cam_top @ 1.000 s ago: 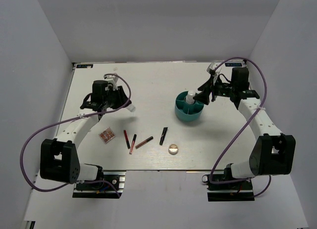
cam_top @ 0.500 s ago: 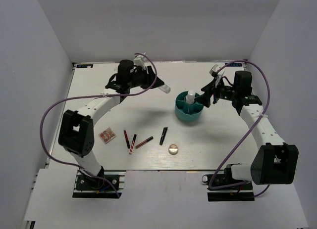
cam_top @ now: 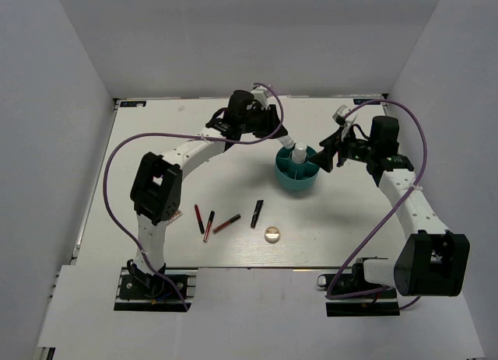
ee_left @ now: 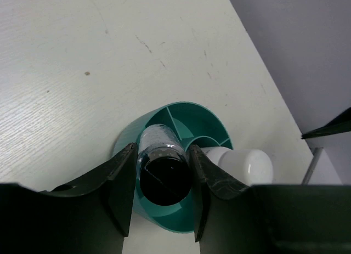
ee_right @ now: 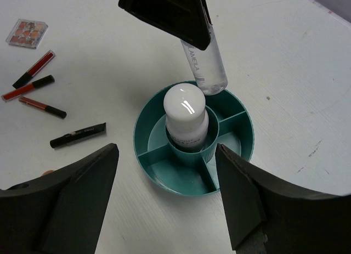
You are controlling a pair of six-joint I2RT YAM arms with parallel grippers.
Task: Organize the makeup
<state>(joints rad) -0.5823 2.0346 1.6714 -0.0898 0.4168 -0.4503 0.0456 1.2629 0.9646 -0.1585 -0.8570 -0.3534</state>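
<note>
One second has carried the left arm (cam_top: 194, 146) from the far left of the table (cam_top: 156, 127) across to the cup (cam_top: 285, 178), and with it a clear tube (ee_right: 205, 59) pinched between the fingers of the left gripper (ee_left: 163, 174). Over the same second the right gripper (cam_top: 321, 155) has drawn back a little to the right of the cup, leaving the white bottle (ee_right: 185, 114) upright in the centre well.

That puts one item stowed and a second at the point of delivery. The tube is tilted, its lower end at the cup's far rim over an outer compartment. Whether it has dipped below the rim I cannot tell.

Now the left arm reaches far and right, clearly bent at the elbow, with its wrist angled down so the tube points into the cup. The right arm (cam_top: 405, 193) is bent at the elbow, its gripper aimed left at the cup from just beside it, jaws spread wide and empty.

Still loose on the near part of the table are four sticks (cam_top: 226, 223), the round compact (cam_top: 271, 234) to their right and the palette (ee_right: 27, 33) to their left. So most of the sorting looks to be ahead
</note>
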